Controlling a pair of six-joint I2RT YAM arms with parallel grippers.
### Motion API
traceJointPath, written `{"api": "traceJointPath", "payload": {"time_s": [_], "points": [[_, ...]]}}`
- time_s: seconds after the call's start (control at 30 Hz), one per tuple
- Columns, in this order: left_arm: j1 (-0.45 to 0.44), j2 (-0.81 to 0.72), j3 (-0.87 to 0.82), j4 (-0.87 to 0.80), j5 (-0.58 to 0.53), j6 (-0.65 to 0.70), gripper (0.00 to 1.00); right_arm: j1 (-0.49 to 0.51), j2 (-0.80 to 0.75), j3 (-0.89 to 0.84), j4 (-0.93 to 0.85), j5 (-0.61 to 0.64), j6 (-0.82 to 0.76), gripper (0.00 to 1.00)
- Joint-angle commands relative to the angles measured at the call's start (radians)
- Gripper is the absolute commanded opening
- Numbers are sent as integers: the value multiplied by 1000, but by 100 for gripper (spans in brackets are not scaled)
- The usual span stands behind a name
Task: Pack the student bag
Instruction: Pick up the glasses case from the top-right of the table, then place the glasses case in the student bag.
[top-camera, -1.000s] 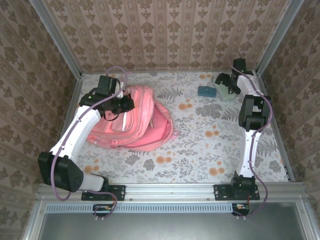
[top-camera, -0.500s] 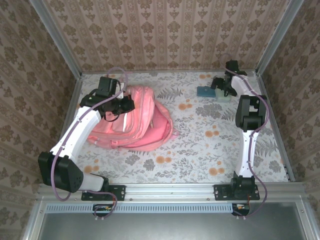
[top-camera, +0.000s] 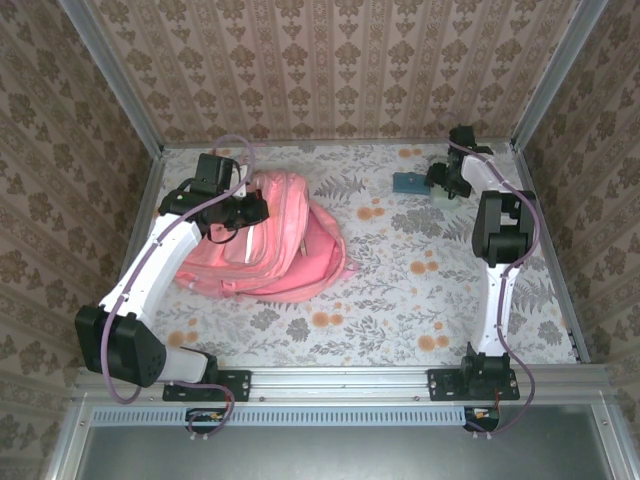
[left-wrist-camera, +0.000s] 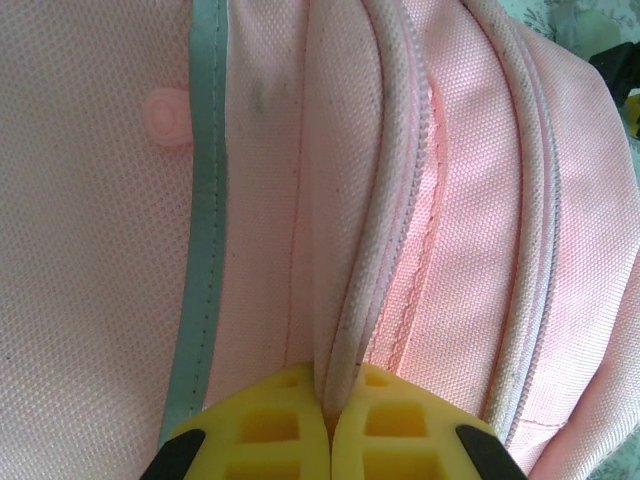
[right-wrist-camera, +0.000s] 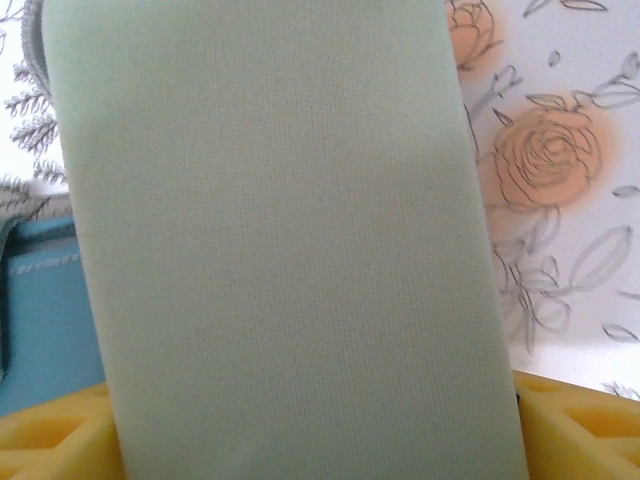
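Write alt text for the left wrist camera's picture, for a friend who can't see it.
Two yellow jaws at the bottom edge pinch shut on a raised piped seam of the pink student bag, seen very close. A pale reflective stripe runs top to bottom at left, a small round pink button beside it.

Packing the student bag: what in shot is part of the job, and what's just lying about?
Job: student bag; left gripper pinching its seam; pale green item, right gripper straddling it; teal case, probably.
Just there: floral table cover.
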Motion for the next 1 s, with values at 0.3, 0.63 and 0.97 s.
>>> {"api": "traceJointPath", "payload": {"time_s": [0.3, 0.63, 0.97], "points": [[19, -3, 47, 47, 41, 13, 0, 61, -407, -285, 99, -98, 144, 76], [55, 39, 124, 82, 106, -8, 0, 358, -648, -538, 221, -144, 268, 76], [81, 31, 149, 141, 135, -81, 0, 653, -618, -577, 336, -165, 404, 76]]}}
